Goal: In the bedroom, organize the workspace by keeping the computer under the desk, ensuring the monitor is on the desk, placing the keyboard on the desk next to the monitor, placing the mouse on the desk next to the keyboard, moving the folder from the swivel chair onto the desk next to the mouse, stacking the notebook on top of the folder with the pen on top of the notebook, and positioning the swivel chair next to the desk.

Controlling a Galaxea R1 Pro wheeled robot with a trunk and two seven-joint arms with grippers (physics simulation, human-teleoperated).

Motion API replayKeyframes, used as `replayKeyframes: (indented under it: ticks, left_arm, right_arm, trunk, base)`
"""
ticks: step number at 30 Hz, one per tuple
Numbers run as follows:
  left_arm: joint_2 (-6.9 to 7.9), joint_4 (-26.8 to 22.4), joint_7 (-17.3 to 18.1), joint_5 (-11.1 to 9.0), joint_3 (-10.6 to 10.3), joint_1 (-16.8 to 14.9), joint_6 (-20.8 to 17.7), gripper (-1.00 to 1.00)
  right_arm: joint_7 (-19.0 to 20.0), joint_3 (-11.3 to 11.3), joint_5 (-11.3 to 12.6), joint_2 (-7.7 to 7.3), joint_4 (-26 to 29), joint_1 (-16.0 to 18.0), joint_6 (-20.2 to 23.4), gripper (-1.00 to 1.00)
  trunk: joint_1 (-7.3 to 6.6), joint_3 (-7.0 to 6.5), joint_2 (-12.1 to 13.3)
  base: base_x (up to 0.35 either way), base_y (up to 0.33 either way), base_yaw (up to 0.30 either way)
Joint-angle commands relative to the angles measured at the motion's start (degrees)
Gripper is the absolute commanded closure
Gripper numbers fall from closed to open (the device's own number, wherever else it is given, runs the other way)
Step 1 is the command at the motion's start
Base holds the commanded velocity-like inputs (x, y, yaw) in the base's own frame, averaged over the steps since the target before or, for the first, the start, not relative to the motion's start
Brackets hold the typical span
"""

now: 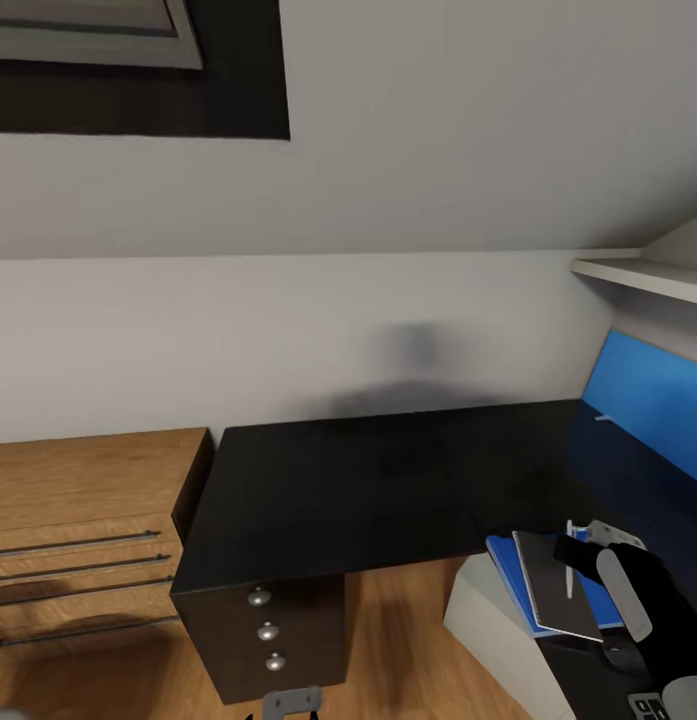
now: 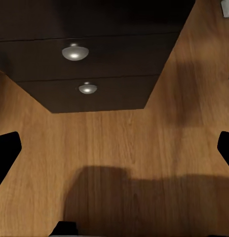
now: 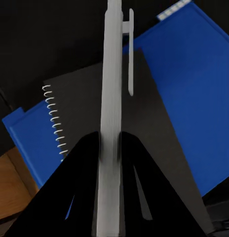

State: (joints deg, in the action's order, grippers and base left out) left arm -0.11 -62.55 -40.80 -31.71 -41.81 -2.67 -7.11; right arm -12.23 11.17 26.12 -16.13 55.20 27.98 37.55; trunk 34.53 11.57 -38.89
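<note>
The blue folder (image 1: 506, 578) lies on the black desk (image 1: 388, 480) at its near right corner. The grey spiral-bound notebook (image 1: 556, 590) rests on top of it. My right gripper (image 1: 576, 556) hangs over the notebook, shut on the light grey pen (image 1: 570, 578). In the right wrist view the pen (image 3: 113, 74) runs lengthwise between the black fingers (image 3: 82, 168) of the right gripper (image 3: 110, 140), over the notebook (image 3: 80, 113) and folder (image 3: 193, 89). Whether the pen touches the notebook I cannot tell. My left gripper (image 2: 114, 153) is open over the wood floor, facing the desk drawers (image 2: 90, 59).
A low wooden chest of drawers stands left of the desk. Black drawers with silver knobs (image 1: 268, 631) sit under the desk's left end, a white pedestal leg (image 1: 478, 610) under the right. A blue panel (image 1: 648, 390) and white wall shelf (image 1: 648, 275) line the right side.
</note>
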Motion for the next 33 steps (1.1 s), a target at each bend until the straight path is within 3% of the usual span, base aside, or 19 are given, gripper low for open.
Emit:
replayKeyframes:
  ticks: [1, 10, 19, 33]
  left_arm:
    - [0.03, -0.08, -0.36, -0.16, -0.18, -0.06, -0.29, -1.0]
    - [0.03, 0.02, -0.27, -0.51, -2.23, -0.08, -0.36, -1.0]
    - [0.33, 0.31, -0.26, -0.7, -2.23, -0.05, -0.41, -1.0]
    - [0.46, 2.17, -0.07, -0.62, -2.21, -0.05, -0.36, -1.0]
  right_arm:
    - [-0.38, 0.0, 0.7, -0.02, 0.01, 0.04, 0.07, 1.0]
    - [-0.34, 0.0, 0.5, -0.04, -3.1, 1.15, -0.46, 1.0]
    - [-0.39, 0.0, -2.72, 0.12, -5.02, 1.86, -2.68, 1.0]
    - [-0.48, -0.19, -3.18, 0.31, -5.1, 1.9, -2.77, 1.0]
  trunk:
    - [0.03, 0.09, -0.07]
    - [0.03, 0.09, -0.07]
    - [0.03, 0.09, -0.07]
    - [3.11, 2.61, -5.69]
  base:
    - [0.21, 0.0, 0.0]
    - [0.1, 0.0, 0.0]
    - [0.002, 0.0, 0.0]
    - [0.0, 0.0, 0.0]
